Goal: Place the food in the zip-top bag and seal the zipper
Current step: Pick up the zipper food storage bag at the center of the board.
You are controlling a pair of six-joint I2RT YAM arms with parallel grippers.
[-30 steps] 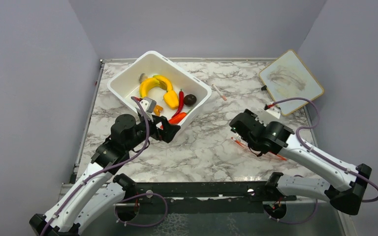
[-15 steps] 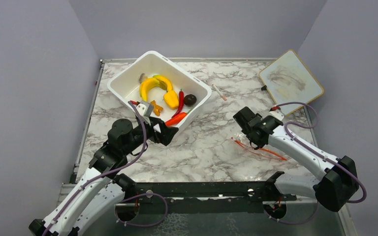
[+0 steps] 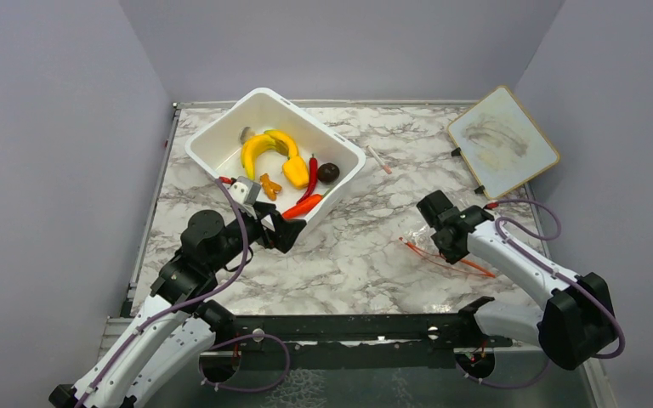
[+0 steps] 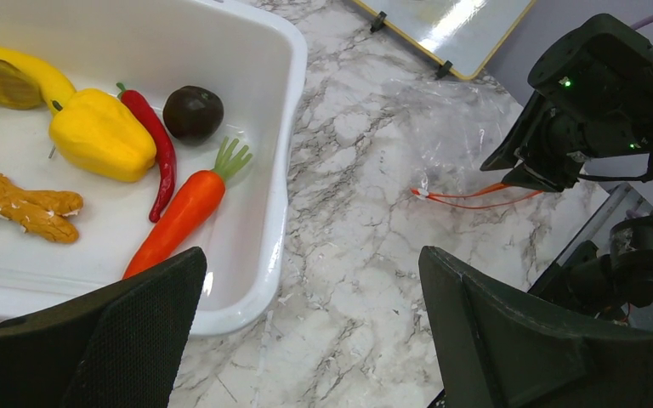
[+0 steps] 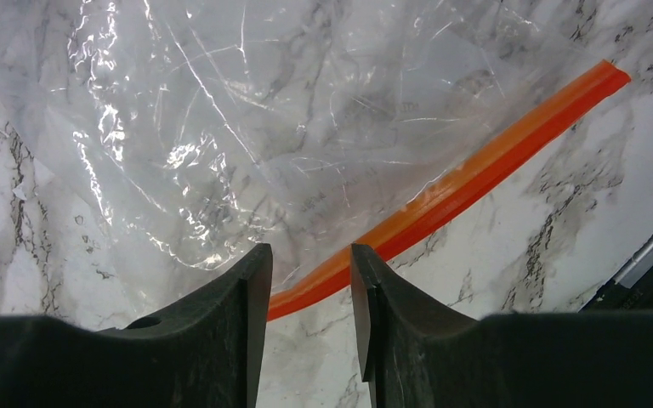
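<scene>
Left claw [image 3: 292,231] [image 4: 310,265] was spread fully wide with nothing in it, hovering at the near rim of the white tub [image 3: 259,93] [image 4: 294,78]

All the food sat inside the tub:
- banana [image 3: 259,146] [image 4: 27,65] towards the far side
- yellow pepper [image 3: 296,172] [image 4: 102,136] just beside it
- red chili [image 3: 310,176] [image 4: 158,143] lying against the pepper
- dark brown fruit [image 3: 328,172] [image 4: 193,112] near the tub's right wall
- carrot [image 3: 306,204] [image 4: 178,217] nearest the left claw, green top pointing at the brown fruit
- knobbly orange bit [image 3: 269,185] [image 4: 32,208] left of the carrot

Zip-top bag [image 3: 425,255] [image 4: 451,127] [image 5: 247,127] lay flat on the counter [image 3: 349,255], right of the tub and well apart from it, no food in it

Right claw [image 3: 451,252] [image 5: 306,255] was down at the bag's near edge. Wrist view showed its fingers [image 5: 234,314] a narrow gap apart, straddling the zipper [image 3: 476,268] [image 4: 468,197] [image 5: 476,170]. The orange strip crossed that gap, marble visible between the pads, so no firm pinch seen

Whiteboard [image 3: 502,140] [image 4: 442,25] sat at the far right corner, a small pen-like stick [image 3: 378,159] lay between it and the tub
</scene>
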